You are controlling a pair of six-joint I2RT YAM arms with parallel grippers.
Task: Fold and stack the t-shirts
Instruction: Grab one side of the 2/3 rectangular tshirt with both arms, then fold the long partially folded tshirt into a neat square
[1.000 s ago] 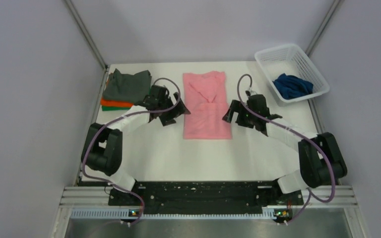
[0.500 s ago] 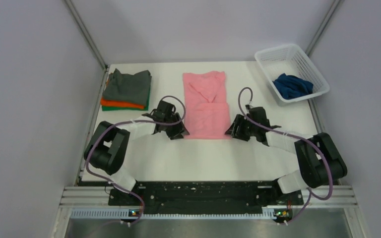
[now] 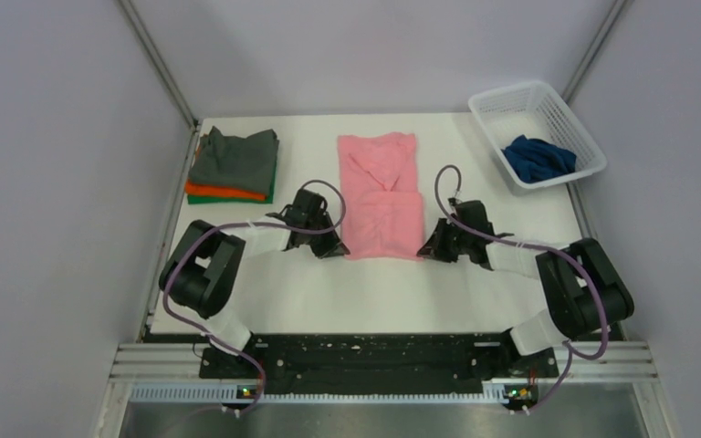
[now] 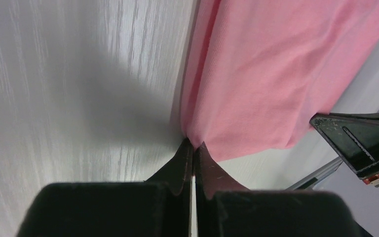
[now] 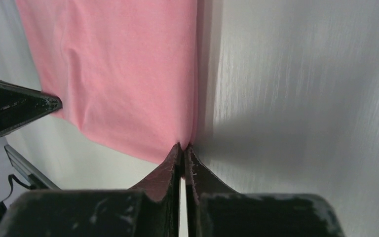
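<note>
Top view: a plain pink cloth t-shirt [image 3: 381, 196] lies flat in the middle of the white table top [image 3: 374, 297]. It is folded into a narrow lengthwise strip, with the collar end far from the arm bases and the hem end near. The cloth shows faint wrinkles just above the near hem.

Left gripper [image 3: 332, 246]: sits low at the near-left corner of the pink cloth t-shirt. In the left wrist view its two black fingers are pressed together with no gap. The corner of the pink cloth is pinched at their tips, and the cloth fans away up and to the right.

Right gripper [image 3: 428, 248]: sits low at the near-right corner of the same hem. In the right wrist view the fingers are closed tight on the corner of the fabric, which spreads up and to the left. Each wrist view shows a black fingertip of the opposite gripper at the far side of the cloth.

A folded stack sits at the far-left of the table: a dark grey t-shirt [image 3: 235, 157] on top, an orange t-shirt [image 3: 222, 192] under it, and a green t-shirt [image 3: 212, 199] at the bottom, only edges showing.

Far-right corner: a white plastic lattice basket [image 3: 509, 99] holds a crumpled navy blue t-shirt [image 3: 537, 157]. It stands well apart from both grippers.
</note>
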